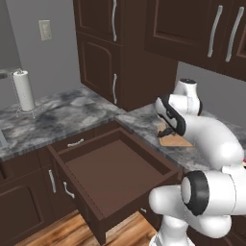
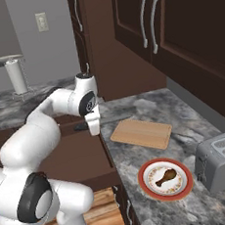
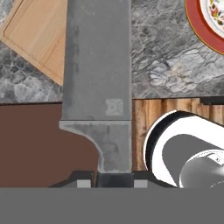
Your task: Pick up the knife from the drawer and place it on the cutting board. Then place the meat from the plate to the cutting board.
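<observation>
Left: wide, shallow dark-brown wooden drawer (image 1: 113,168) stands pulled out, floor bare, so the knife is out of it. Nothing more needed there.

Centre: the gripper (image 2: 94,128) hangs past the counter edge, between drawer and board, jaws clamped on the knife's handle. In the hand view the slim knife with dark-grey blade (image 3: 97,74) runs straight out from the fingertips, blade flat to the camera, tip out of frame, blade alongside the flat light-tan rectangular wooden cutting board (image 3: 37,37). In the right base view the blade shows as a thin dark line level with the counter edge; I can't tell how high it clears the grey marbled stone counter (image 2: 153,105).

Step in hand, as I judge it: carry to the board and set down.
- Translate right until the whole knife, handle included, sits over the wood.
- Keep the blade level and lower slowly; let go only when it's resting flat, else it skids off onto stone.
- Aim for the far half, leave room for the meat.

Right: round white plate with red-orange rim (image 2: 165,179) sits near the board, apart from it, with the small brown drumstick-shaped meat (image 2: 165,176) on it. Silver toaster (image 2: 221,162) is just beside the plate: watch the elbow on the second pick.
</observation>
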Controlling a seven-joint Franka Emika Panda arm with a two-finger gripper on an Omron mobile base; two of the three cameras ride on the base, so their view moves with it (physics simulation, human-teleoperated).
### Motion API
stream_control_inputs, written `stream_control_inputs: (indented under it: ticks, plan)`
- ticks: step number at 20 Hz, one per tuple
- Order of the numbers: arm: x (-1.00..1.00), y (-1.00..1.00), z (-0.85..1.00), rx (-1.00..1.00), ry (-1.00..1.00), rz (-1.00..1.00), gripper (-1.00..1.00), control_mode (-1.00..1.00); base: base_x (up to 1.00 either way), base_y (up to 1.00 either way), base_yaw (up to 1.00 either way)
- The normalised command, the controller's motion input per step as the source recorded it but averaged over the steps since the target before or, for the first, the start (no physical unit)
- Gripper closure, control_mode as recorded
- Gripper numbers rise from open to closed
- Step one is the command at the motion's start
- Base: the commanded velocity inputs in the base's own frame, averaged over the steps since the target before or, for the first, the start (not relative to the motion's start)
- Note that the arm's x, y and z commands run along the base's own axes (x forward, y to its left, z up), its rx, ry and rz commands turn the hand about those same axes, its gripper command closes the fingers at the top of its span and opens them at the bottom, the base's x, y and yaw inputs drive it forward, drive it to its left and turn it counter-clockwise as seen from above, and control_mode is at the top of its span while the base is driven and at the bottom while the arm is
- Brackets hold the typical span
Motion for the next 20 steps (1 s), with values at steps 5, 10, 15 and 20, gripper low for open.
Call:
stream_control_inputs:
  ticks: [5, 10, 15, 20]
  plan:
    - [0.32, -0.38, -0.25, 0.0, 0.0, -0.05, 1.0, -1.0, 0.0, 0.0, 0.0]
    - [0.27, -0.19, -0.48, -0.02, 0.0, -0.04, 1.0, -1.0, 0.0, 0.0, 0.0]
    - [0.23, -0.23, -0.4, -0.01, 0.0, -0.03, 1.0, -1.0, 0.0, 0.0, 0.0]
    - [0.3, -0.3, -0.21, 0.0, 0.0, -0.03, 1.0, -1.0, 0.0, 0.0, 0.0]
